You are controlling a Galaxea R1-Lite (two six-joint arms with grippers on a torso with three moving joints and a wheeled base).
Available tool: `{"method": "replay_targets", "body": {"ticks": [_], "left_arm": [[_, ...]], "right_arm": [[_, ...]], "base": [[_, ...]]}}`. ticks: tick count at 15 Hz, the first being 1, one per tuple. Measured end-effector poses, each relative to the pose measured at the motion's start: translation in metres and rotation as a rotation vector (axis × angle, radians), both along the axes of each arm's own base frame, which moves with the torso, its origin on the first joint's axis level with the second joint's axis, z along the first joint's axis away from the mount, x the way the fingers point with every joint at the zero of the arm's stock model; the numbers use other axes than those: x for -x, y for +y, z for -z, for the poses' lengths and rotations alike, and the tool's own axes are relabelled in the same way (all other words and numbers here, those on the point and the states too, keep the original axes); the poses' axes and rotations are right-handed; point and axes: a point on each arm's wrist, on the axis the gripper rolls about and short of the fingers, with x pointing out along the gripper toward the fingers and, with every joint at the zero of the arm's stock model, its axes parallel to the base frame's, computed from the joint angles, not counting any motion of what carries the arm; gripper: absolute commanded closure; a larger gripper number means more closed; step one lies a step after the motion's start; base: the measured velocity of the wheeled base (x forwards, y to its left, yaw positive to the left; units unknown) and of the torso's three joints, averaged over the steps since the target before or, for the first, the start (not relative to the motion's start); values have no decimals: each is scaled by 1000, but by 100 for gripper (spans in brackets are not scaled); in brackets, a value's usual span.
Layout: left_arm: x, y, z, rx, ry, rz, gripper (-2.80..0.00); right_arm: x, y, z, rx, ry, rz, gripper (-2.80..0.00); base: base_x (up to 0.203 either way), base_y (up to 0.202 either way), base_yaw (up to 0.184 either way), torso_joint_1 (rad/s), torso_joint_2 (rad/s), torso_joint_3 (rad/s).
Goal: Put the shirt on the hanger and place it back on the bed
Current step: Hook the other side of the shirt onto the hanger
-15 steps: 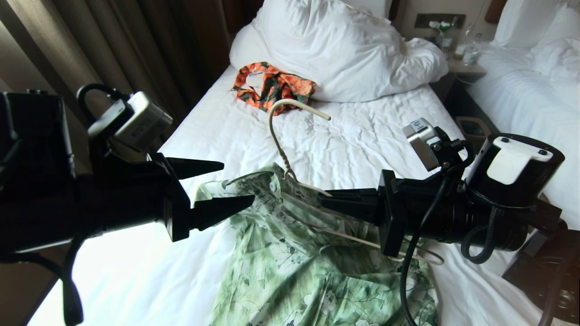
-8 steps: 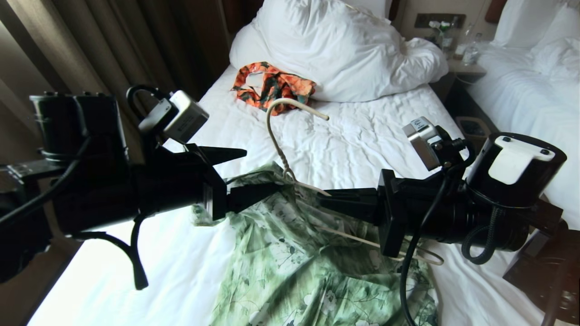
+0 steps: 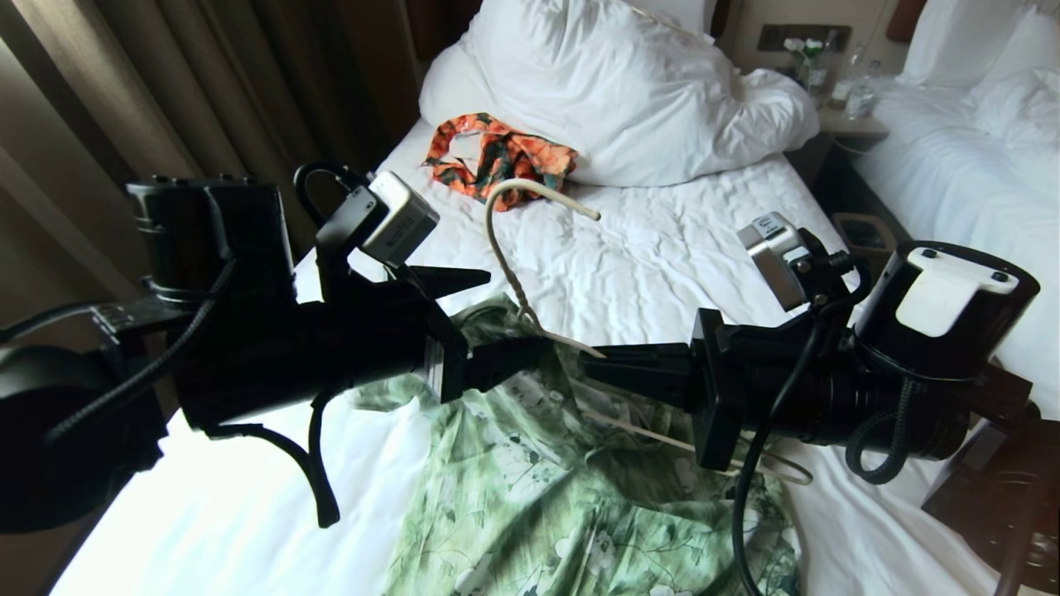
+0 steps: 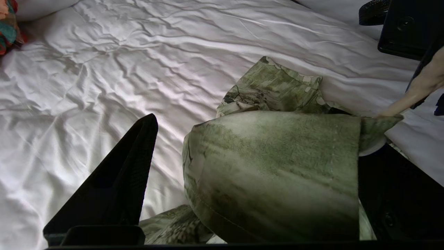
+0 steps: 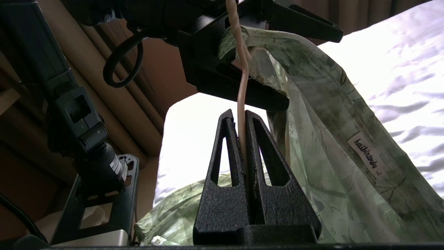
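Clamping the hanger (image 5: 241, 104), right end effector (image 5: 241, 121) – left end effector (image 3: 497, 319) spread wide at the shirt (image 3: 530, 488) collar, orange garment (image 3: 497, 157) beyond

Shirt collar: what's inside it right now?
The hanger runs inside the shirt collar, pinched by the right gripper; the open left gripper straddles the collar. Its far arm is covered.

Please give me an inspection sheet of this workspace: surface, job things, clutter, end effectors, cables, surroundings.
Surface: bed, wrinkled white sheet.
Job things: shirt lies on the bed, collar lifted; hanger partly inside it, hook up.
Clutter: orange garment by the pillow.
End effectors: left end effector open around the collar; right end effector shut on the hanger wire.
Cables: black cable hangs from the right arm.
Surroundings: curtain on the left, second bed on the right.
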Motion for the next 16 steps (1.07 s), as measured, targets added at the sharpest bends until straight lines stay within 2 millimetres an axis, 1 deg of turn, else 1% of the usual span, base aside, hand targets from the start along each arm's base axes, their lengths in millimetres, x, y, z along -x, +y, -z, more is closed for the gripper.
{"method": "replay_targets", "body": {"ticks": [2, 3, 4, 9, 16], "left_arm": [[0, -1, 1, -2, 3, 3, -280], [1, -1, 1, -3, 5, 1, -238], [1, -1, 1, -5, 5, -2, 0], [2, 1, 3, -8, 9, -5, 0], [3, 1, -2, 4, -2, -3, 0]], "right_arm": [[1, -1, -1, -3, -3, 0, 0], [1, -1, -2, -3, -4, 1, 0], [1, -1, -2, -4, -5, 2, 0], [1, -1, -3, -6, -8, 3, 0], [1, -2, -4, -13, -23, 9, 0]], "base": [[0, 0, 0, 0, 0, 0], [0, 0, 0, 0, 0, 0], [0, 0, 0, 0, 0, 0], [0, 0, 0, 0, 0, 0], [0, 0, 0, 0, 0, 0]]}}
